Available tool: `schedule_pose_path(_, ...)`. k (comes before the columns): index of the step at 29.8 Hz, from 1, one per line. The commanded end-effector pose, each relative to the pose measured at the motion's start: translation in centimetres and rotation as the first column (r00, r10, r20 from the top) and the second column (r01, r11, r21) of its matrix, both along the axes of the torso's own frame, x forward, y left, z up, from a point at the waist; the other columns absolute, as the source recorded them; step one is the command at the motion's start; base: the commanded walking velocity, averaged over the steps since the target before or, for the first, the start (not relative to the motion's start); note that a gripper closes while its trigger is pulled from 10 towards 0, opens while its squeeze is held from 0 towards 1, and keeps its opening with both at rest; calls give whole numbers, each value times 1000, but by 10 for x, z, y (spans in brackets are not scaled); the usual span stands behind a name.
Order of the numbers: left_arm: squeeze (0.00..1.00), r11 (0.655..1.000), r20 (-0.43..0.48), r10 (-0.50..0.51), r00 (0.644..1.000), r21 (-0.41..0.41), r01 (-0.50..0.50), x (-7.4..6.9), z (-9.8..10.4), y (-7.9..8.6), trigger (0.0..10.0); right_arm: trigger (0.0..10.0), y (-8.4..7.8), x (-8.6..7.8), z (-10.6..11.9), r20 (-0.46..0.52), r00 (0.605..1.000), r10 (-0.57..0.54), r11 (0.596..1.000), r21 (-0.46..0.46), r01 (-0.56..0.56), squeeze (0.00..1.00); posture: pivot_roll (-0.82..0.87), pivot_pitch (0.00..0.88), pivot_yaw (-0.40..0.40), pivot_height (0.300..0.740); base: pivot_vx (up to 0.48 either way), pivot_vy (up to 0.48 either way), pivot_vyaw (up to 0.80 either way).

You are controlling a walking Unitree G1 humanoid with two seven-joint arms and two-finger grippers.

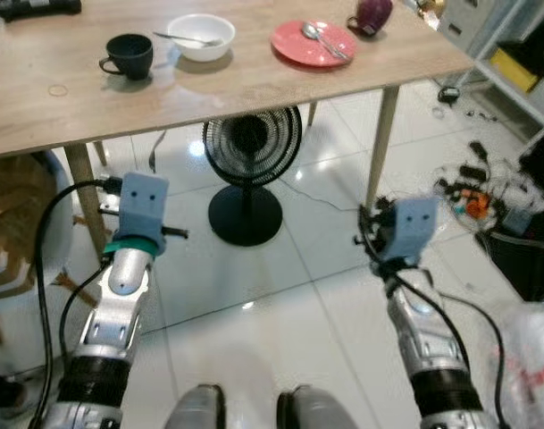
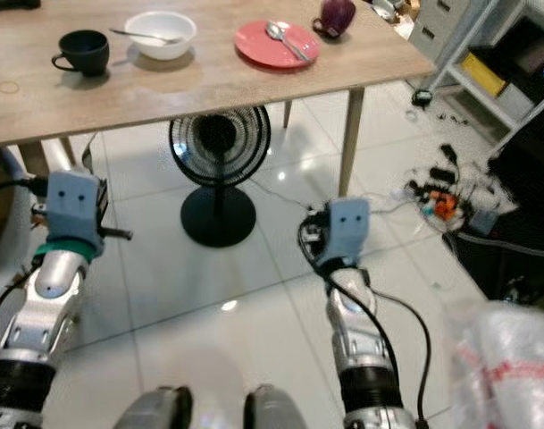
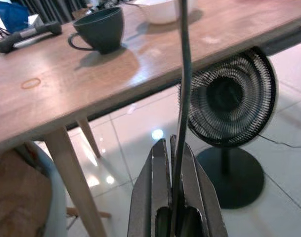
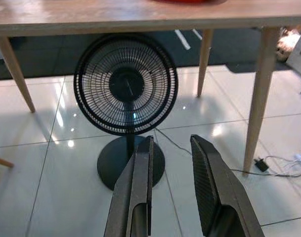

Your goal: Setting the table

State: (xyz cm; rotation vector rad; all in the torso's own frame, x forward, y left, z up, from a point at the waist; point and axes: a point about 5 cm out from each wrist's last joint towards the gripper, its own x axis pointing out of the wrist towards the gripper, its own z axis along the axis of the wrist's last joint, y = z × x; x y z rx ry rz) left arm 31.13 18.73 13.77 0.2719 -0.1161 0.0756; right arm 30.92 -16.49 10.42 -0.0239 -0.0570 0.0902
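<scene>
— Closest to the lens, what's the left pincer [image 3: 176,197] doing?

— Its two black fingers are pressed together on a thin metal utensil handle [image 3: 184,89], which stands up between them. The handle's far end runs out of the left wrist view, so I cannot tell which utensil it is. That pincer is held below the counter [image 1: 209,85], above the white tiled floor [image 1: 280,295].

— And the right pincer [image 4: 170,190]?

— Parted, with a clear gap between the fingers and nothing in it. It touches nothing, and it also hangs low over the floor, pointing toward the black fan [image 4: 125,84] that stands under the counter.

— What's laid on the counter, by count?

— Two cups: one dark cup [image 1: 129,55] toward the robot's left, and one purple cup [image 1: 372,12] at the far right. One white bowl [image 1: 201,36], just beside the dark cup, with one spoon [image 1: 184,38] resting in it. One red plate [image 1: 313,42], between the bowl and the purple cup, with a second spoon [image 1: 323,37] lying across it. So two spoons in all on the counter.

— Anything else around?

— One fan, and a tangle of cables [image 1: 477,183] on the floor to the robot's right, well apart from both arms.
</scene>
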Motion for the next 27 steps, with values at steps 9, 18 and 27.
schedule_pose_path(9,0,999,84,-27,996,22,25,2,28,-5,10000,10000,1,8,45,139,990,-30,996,89,18,0,-77,82,26,740,467,0,0)
schedule_pose_path(18,0,999,96,-34,995,16,32,5,38,-3,10000,10000,4,8,58,168,985,-24,995,103,7,0,-77,83,24,740,467,0,0)
schedule_pose_path(27,0,999,104,-40,994,23,38,6,43,-3,10000,10000,5,7,59,161,987,-22,994,105,5,0,-77,85,25,740,465,0,0)
